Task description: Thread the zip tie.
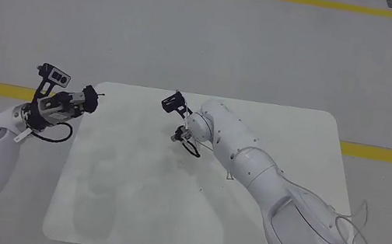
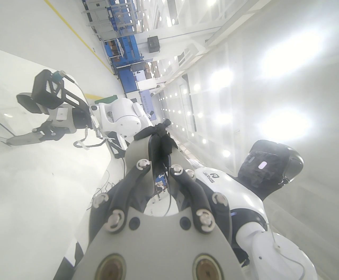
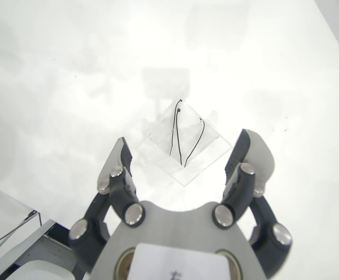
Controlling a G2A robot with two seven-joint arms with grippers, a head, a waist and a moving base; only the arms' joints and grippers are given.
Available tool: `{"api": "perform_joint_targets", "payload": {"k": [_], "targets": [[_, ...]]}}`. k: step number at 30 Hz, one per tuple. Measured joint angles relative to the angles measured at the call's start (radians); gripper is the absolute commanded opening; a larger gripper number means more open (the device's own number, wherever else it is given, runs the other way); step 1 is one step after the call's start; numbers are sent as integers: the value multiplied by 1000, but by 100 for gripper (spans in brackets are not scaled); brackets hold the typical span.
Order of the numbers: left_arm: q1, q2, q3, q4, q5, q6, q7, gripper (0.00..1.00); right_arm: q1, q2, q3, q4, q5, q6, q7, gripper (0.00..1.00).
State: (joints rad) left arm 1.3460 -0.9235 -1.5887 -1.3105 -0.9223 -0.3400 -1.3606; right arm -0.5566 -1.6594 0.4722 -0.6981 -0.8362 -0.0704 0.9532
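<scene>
My right gripper [image 3: 180, 151] hangs open, fingers pointing down, above a clear square box [image 3: 212, 148] on the white table [image 1: 240, 232]. Three thin black zip ties [image 3: 175, 127] lie loose in that box, each with a small head at its far end. In the top view the right gripper [image 1: 178, 136] is over the table's middle back. My left gripper [image 2: 159, 148] is shut on a thin black zip tie [image 2: 165, 124] whose end pokes out past the fingertips. It is held in the air at the table's far left corner [image 1: 90, 99], aimed toward the right arm.
The right arm's gripper [image 2: 23, 138] shows farther off in the left wrist view, low over the table. A clear panel with a metal edge [image 3: 21, 220] sits at the border of the right wrist view. Bare tabletop lies in front of both arms.
</scene>
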Motion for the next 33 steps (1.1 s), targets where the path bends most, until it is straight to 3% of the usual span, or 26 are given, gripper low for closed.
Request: {"api": "perform_joint_targets", "payload": {"k": [4, 16, 23, 33], "targets": [[0, 0, 0, 0, 0, 0, 0, 0, -4, 2, 10, 1, -13, 3, 10, 8], [0, 0, 0, 0, 0, 0, 0, 0, -38, -6, 7, 28, -66, -6, 21, 12], [0, 0, 0, 0, 0, 0, 0, 0, -51, -31, -4, 78, -80, -8, -14, 20], [0, 0, 0, 0, 0, 0, 0, 0, -41, -70, -11, 158, -89, -24, -56, 17]]}}
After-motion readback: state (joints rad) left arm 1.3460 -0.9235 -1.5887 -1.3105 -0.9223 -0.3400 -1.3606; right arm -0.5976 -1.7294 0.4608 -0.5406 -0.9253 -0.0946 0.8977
